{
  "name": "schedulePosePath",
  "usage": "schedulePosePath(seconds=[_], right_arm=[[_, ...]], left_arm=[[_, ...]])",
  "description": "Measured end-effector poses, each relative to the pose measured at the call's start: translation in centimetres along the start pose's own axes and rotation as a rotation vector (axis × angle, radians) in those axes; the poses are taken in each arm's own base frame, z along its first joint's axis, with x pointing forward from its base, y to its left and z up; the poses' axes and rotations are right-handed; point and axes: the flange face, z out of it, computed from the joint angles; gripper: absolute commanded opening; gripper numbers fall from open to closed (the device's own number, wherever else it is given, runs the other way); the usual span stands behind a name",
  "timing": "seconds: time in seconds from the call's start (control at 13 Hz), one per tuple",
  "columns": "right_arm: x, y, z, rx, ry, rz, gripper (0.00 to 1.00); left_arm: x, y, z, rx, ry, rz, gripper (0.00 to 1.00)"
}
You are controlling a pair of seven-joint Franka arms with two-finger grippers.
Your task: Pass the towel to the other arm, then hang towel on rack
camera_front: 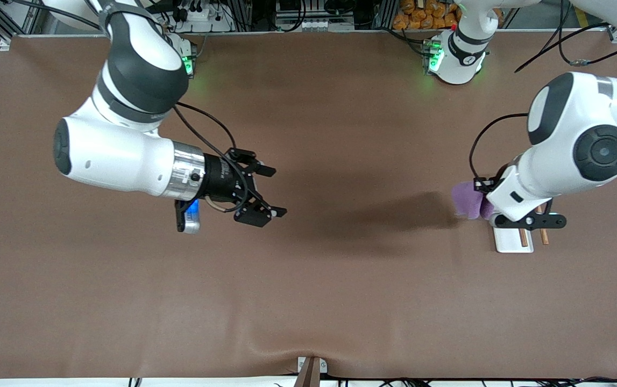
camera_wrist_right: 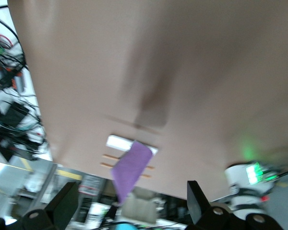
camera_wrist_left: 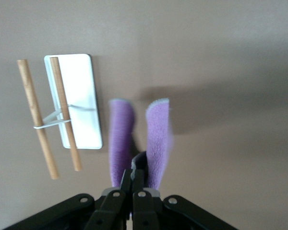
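Rack (camera_front: 513, 240) on table, left gripper (camera_wrist_left: 132, 184) pinching towel (camera_wrist_left: 156, 139), right gripper (camera_front: 270, 192) spread.

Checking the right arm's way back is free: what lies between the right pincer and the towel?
Nothing: in the front view only bare tabletop lies between the open right pincer and the towel.

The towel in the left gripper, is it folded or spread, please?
Folded: the towel hangs doubled, two flaps side by side, from the shut left gripper, beside the rack.

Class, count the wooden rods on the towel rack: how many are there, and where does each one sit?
2. One rod lies above the rack's white base plate; the other rod hangs past the plate's edge, over the table, joined by a wire bracket.
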Motion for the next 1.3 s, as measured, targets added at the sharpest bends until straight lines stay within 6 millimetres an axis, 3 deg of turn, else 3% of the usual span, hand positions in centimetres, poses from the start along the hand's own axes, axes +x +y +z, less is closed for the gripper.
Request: schedulePosePath(seconds=[0.31, 0.46, 0.61, 0.92, 1.15, 1.3], right_arm=[[5.8, 3.3, -6.8, -0.195, 0.016, -0.176, 1.0], [6.6, 4.7, -9.8, -0.259, 0.176, -0.229, 1.0], [6.3, 5.9, -11.0, -0.367, 0.271, -0.384, 1.0], [8.1, 7.5, -13.5, -0.607, 0.413, -0.72, 1.0], [9.5, 8.0, -14.9, -0.7, 0.433, -0.833, 1.0], [11.7, 9.0, -16.2, -0.743, 0.404, -0.896, 1.0]], left_arm=[[0.0, -4.6, 2.9, -0.011, 0.008, 0.07, 0.0], [-0.1, -5.7, 4.6, 0.006, -0.003, 0.086, 0.0], [-0.2, -7.3, 5.6, 0.036, -0.004, 0.107, 0.0], [-0.2, -12.6, 6.7, 0.019, 0.003, 0.147, 0.0], [-0.4, -15.3, 7.4, 0.008, 0.0, 0.164, 0.0], [-0.5, -16.8, 8.0, -0.001, -0.008, 0.162, 0.0]])
